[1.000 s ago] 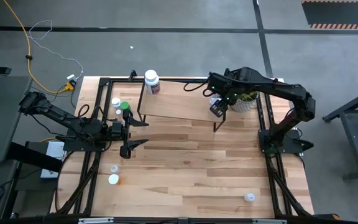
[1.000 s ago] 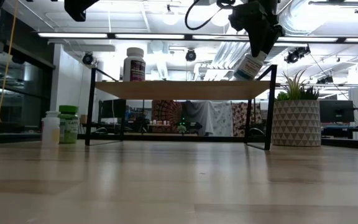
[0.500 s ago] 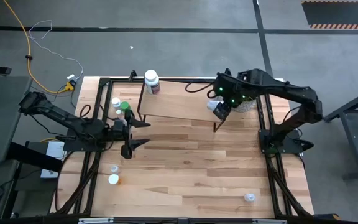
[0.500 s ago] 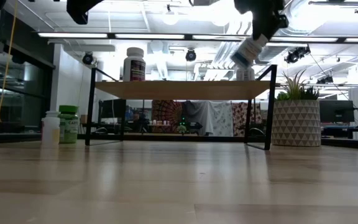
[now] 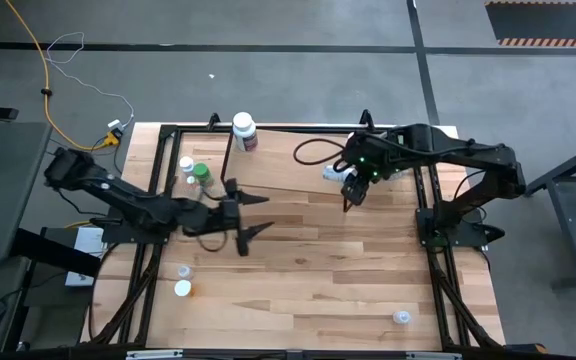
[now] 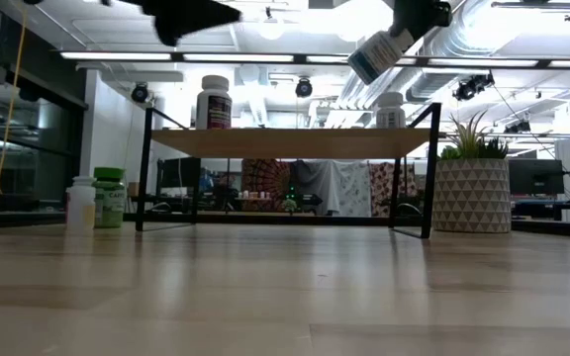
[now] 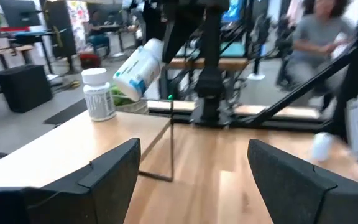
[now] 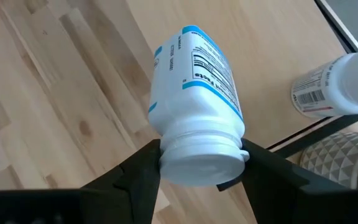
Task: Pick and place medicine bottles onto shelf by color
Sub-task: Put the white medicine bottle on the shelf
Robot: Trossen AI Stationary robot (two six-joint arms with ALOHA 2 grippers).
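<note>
White plastic medicine bottle with a blue-edged label (image 8: 194,106), clenched at its cap by the right gripper (image 8: 199,163), hangs tilted above the right end of the light-wood shelf on black metal legs (image 5: 278,170). Risk: another white bottle (image 6: 390,110) stands on the shelf just beside; lowering the tilted bottle could knock it over, or the held bottle could topple on release. Right arm reaches in from the table's right. Left gripper (image 7: 194,180), fingers spread and empty, hovers over the tabletop before the shelf.
</note>
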